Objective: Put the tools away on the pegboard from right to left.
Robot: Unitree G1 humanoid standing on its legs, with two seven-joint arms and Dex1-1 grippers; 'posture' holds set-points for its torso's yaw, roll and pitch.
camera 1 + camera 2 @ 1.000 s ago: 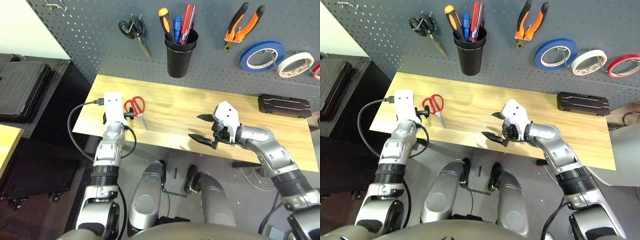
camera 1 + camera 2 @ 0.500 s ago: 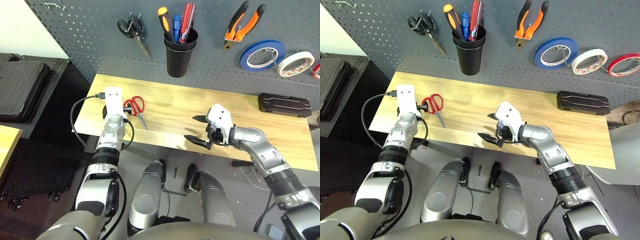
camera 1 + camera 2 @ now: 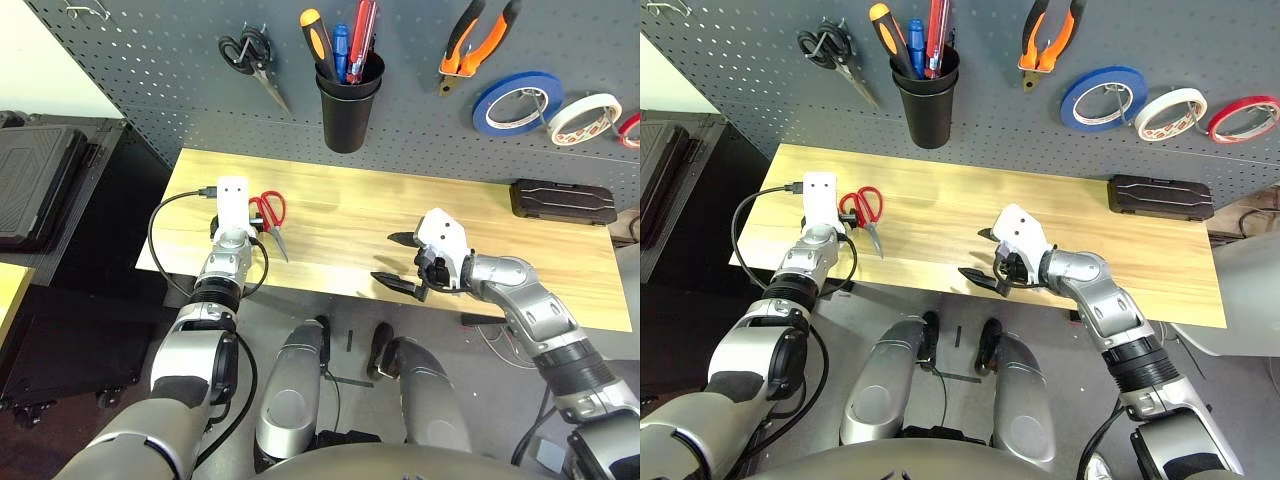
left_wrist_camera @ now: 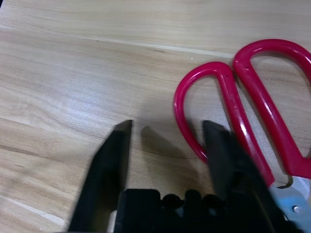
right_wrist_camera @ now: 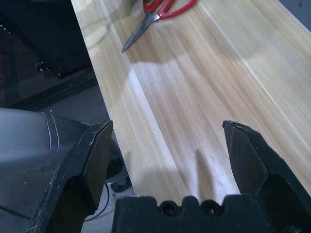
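On the wooden table (image 3: 330, 215), near its left end, we see the red-handled scissors (image 3: 270, 216) lying flat. Our left gripper (image 4: 167, 131) is low over them with its fingers partly open (one finger is just beside the near handle loop), and nothing is held. Our right gripper (image 3: 397, 259) hovers over the middle of the table, fingers wide apart and empty. On the pegboard (image 3: 180, 70) hang the pliers (image 3: 478, 42) and the white tape roll (image 3: 584, 116); the orange-and-black screwdriver (image 3: 318, 38) stands in the black cup (image 3: 347, 104).
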